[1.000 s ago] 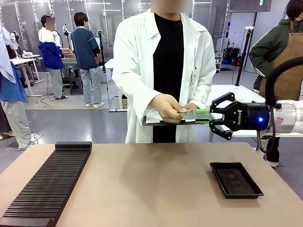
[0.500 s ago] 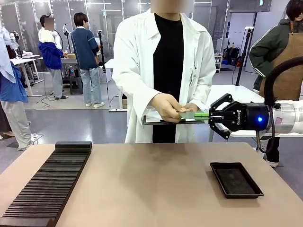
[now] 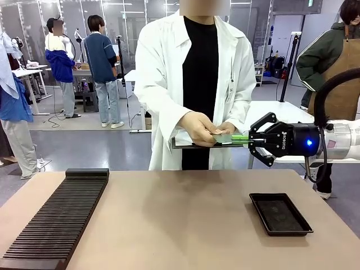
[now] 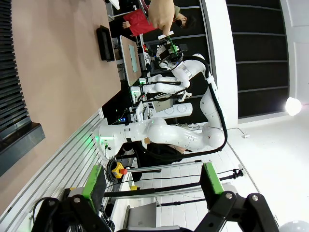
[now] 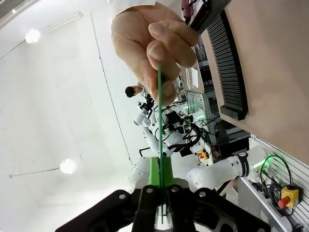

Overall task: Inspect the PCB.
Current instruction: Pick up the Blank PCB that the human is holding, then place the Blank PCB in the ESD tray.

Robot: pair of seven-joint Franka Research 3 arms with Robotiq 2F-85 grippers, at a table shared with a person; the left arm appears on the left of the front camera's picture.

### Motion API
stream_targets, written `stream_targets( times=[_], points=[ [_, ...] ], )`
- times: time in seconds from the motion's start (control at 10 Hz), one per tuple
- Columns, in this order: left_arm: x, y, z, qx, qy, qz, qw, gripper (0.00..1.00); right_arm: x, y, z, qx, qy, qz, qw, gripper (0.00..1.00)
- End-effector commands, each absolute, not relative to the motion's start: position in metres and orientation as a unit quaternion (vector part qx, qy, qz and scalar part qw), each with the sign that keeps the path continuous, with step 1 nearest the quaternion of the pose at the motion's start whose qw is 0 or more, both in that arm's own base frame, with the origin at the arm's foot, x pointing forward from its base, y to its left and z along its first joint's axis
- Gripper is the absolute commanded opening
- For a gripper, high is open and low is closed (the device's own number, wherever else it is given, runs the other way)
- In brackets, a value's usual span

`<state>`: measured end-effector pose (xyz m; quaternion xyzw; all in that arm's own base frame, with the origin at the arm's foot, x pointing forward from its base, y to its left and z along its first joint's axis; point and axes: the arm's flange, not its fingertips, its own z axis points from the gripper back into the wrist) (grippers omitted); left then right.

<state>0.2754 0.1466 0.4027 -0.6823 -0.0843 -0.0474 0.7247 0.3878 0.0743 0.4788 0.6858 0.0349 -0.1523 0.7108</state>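
While the person across the surface (image 3: 180, 225) pinches one end of the PCB (image 3: 225, 136) between thumb and fingers of one hand (image 3: 197, 127), the right pincer (image 3: 242, 136) is clenched on the board's other end, green pads flat against both faces. The PCB hangs in the air beyond the surface's far edge, roughly level, at about the person's waist. It is shared between hand and pincer, touching both. Just beneath it the person holds a dark clipboard (image 3: 183, 141) with white paper (whether board and paper touch, I cannot tell). From the right wrist the PCB shows edge-on, a thin green line running from the pads straight up into the person's fingertips.

The left pincer (image 4: 152, 180) is released, its two fingers spread wide apart, and it is turned so that the surface stands sideways along one edge of its view.

On the surface a black shallow tray (image 3: 254, 198) lies to the right, below the right pincer and nearer the robot. A long black slotted rack (image 3: 56, 216) runs along the left side, well apart from the tray.
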Motion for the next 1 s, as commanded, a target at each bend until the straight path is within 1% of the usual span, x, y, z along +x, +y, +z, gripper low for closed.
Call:
stream_targets(
  times=[0.0, 0.9],
  points=[
    [0.2735, 0.1471, 0.4054, -0.677, -0.086, -0.050, 0.729, 1.00, 0.3873, 0.0759, 0.4807, 0.688, 0.034, -0.151, 0.709, 0.00],
    [0.2735, 0.1471, 0.4054, -0.677, -0.086, -0.050, 0.729, 1.00, 0.3873, 0.0759, 0.4807, 0.688, 0.034, -0.151, 0.709, 0.00]
  ],
)
